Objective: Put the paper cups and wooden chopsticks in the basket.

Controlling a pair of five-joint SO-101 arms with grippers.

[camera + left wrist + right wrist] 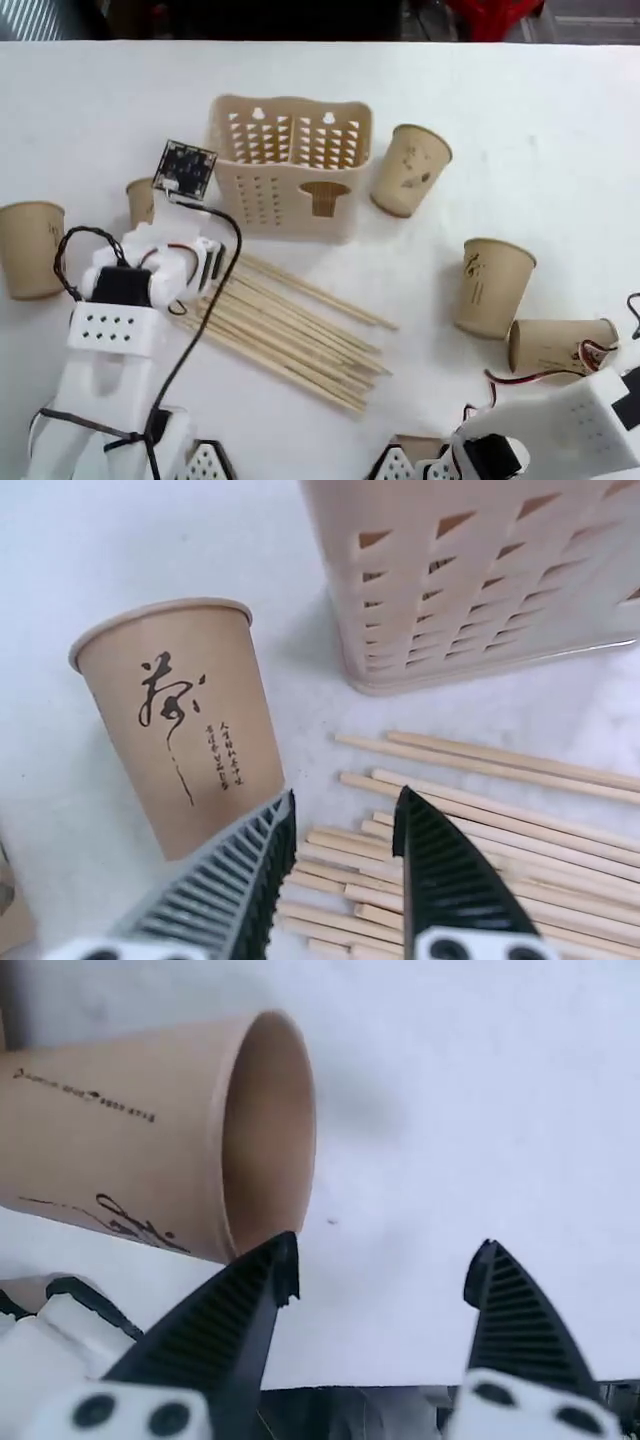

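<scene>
**Partly Hidden Cups, Two Open Pincers**

The left arm covers a good deal of the table. Its wrist board hides part of the half-hidden cup, which stands just beside the basket near the middle of the far edge. The arm's body overlies the left ends of the wooden chopsticks, a loose sheaf lying between the basket and the near edge. The edge cup, at the left edge, is clipped by the frame. Towards the near right corner, wires from the right arm cross the lying cup. A brown shape under that arm at the near edge may be another cup (too little of it shows to say). The right-end cup sits just beside the basket's right end, its mouth angled towards the far right corner. The standing cup is upright, close to the lying one.

The left pincer is spread with nothing between its fingers. The chopstick ends lie under the gap, and the half-hidden cup stands upright just beside one finger. The right pincer gapes too and holds nothing. The lying cup, mouth towards the camera, sits off to one side of the gap by one fingertip, and whether they touch cannot be told. Bare table lies under the gap itself.
</scene>
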